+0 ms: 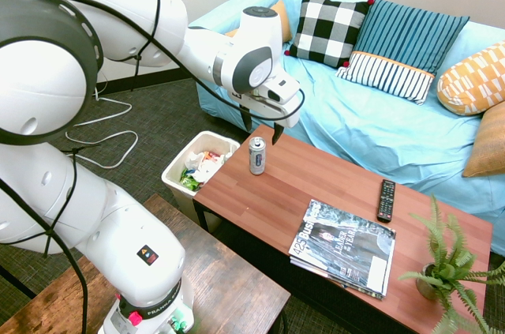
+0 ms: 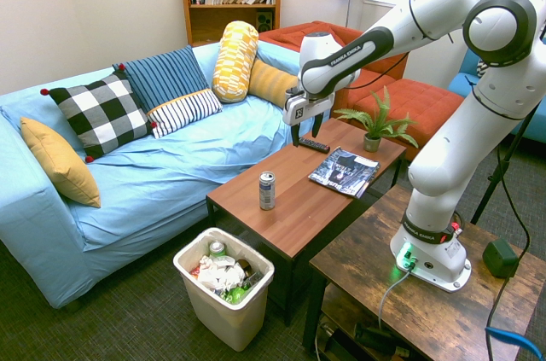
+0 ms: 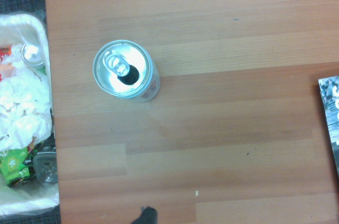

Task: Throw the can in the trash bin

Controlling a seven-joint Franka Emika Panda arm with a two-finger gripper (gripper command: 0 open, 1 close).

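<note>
One can [image 1: 257,156] upright on reddish-brown table [image 1: 331,180] in first exterior view, near magazines [image 1: 345,247]; gripper [image 1: 262,127] above tabletop. Second exterior view: gripper fingers spread wide, holding nothing; can stands apart below, trash bin [image 2: 223,288] beside table. Wrist view: can's top opened, tab attached.

Light-blue sofa [image 2: 128,207] with patterned cushions [image 2: 101,115], magazines [image 2: 344,171] near black remote [image 2: 314,145], potted fern [image 2: 373,132], wooden bookshelf [image 2: 229,20]
</note>
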